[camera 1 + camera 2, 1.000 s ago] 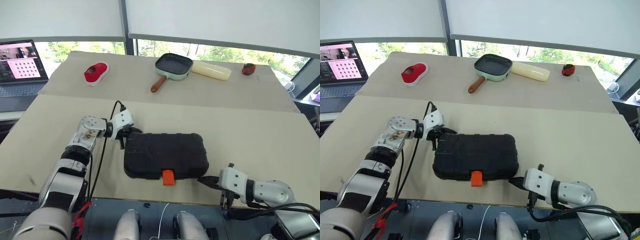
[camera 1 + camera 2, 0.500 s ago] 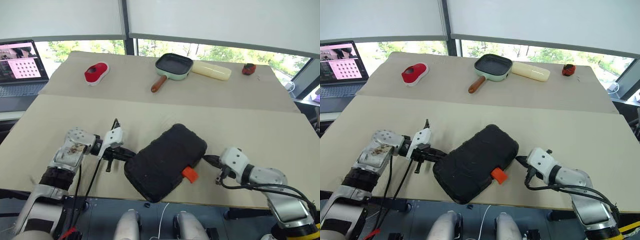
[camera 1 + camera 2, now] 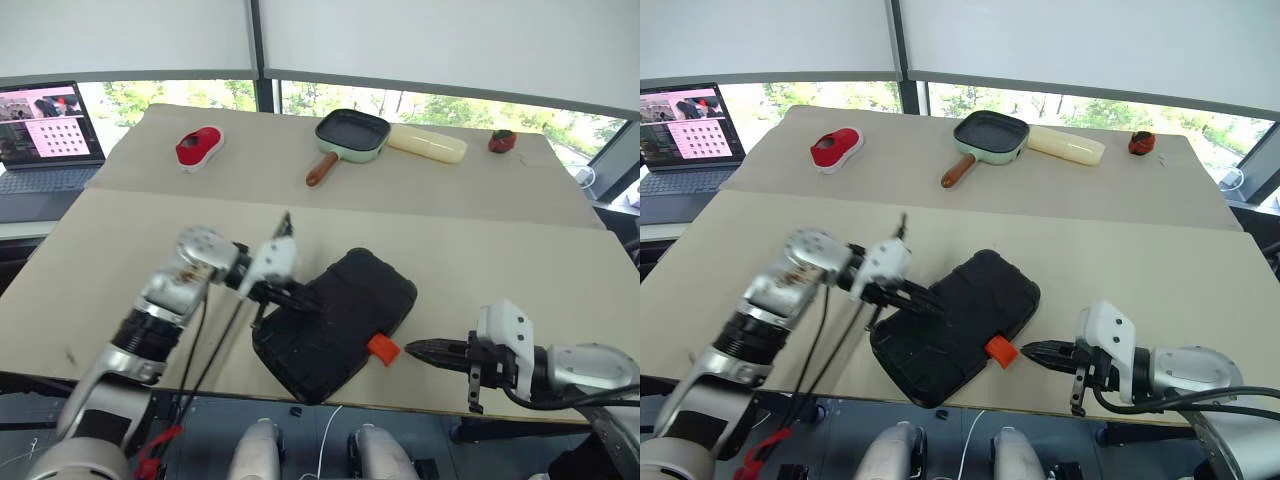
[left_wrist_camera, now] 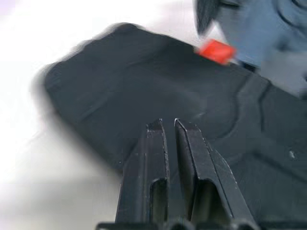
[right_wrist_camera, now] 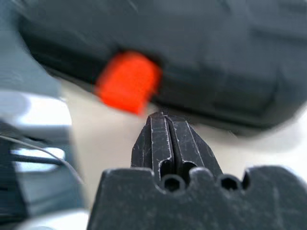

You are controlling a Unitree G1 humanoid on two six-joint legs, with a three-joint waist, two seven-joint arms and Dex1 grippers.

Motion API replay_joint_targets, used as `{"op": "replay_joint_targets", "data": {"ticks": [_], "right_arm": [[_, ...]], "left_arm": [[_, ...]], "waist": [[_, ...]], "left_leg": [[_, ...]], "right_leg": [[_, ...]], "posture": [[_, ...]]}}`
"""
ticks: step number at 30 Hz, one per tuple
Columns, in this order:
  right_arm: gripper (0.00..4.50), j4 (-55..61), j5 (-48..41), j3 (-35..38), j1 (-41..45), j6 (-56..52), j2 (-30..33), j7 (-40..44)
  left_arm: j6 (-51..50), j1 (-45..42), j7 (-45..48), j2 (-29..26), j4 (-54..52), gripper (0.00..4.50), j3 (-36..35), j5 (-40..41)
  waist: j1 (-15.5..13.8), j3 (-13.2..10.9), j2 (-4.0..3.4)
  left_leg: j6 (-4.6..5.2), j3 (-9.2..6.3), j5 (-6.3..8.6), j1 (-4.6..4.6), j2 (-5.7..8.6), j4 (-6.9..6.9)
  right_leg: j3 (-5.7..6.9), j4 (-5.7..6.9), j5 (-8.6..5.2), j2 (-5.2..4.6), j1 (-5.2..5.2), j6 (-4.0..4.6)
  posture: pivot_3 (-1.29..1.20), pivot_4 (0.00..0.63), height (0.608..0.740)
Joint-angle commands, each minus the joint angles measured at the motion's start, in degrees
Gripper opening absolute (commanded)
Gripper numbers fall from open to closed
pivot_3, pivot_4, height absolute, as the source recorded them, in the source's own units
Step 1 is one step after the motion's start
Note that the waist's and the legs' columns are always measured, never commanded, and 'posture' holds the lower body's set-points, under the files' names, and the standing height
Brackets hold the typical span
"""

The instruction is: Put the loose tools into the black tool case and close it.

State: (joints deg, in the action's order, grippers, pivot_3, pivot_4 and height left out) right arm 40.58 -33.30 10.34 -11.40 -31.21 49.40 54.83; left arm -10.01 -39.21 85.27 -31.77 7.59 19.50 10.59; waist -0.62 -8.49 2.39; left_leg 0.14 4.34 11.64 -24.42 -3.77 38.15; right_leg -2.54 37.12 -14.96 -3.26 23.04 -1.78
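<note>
Under the left gripper (image 3: 312, 303), closed black tool case (image 3: 350, 310), contents hidden.

Matt black moulded plastic with shallow ribbing on the black tool case (image 3: 336, 322), lid closed, with a glossy orange plastic latch (image 3: 382, 348). Matt beige, paper-like covering over the table (image 3: 500, 250), creased at a seam. Scuffed black plastic on the right gripper (image 5: 167, 120); smooth pale-green enamel and a brown wood-like handle on the pan (image 3: 350, 135).
</note>
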Motion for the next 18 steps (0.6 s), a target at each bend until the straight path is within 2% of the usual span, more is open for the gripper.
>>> {"op": "replay_joint_targets", "data": {"ticks": [1,8,18], "right_arm": [[0.00,3.13,-0.26,-1.68,0.78,-1.76,0.82,-1.60],[0.00,0.02,8.04,-11.27,5.31,-1.92,-0.48,-7.25],[0.00,-2.66,13.16,-17.46,6.26,-1.15,-1.17,-8.06]], "left_arm": [[7.40,-0.19,-1.42,0.21,5.35,0.45,3.75,-6.13],[7.95,0.36,-1.41,0.24,5.50,0.45,3.86,-4.99],[5.57,-0.65,-2.21,0.67,3.98,0.45,3.27,-4.23]], "waist": [[0.12,0.05,0.00],[0.15,0.18,-0.05],[0.10,0.19,-0.06]], "left_leg": [[0.00,-0.02,0.00,0.04,0.00,0.00],[0.00,-0.01,0.00,0.26,0.01,0.01],[0.00,0.00,0.00,0.25,0.01,0.01]], "right_leg": [[0.00,0.00,0.00,0.01,-0.03,0.01],[-0.02,-0.01,-0.02,-0.02,-0.24,0.01],[-0.02,-0.01,-0.02,-0.02,-0.23,0.02]], "posture": [[0.00,0.150,0.740],[0.00,0.150,0.740],[0.00,0.150,0.740]]}}
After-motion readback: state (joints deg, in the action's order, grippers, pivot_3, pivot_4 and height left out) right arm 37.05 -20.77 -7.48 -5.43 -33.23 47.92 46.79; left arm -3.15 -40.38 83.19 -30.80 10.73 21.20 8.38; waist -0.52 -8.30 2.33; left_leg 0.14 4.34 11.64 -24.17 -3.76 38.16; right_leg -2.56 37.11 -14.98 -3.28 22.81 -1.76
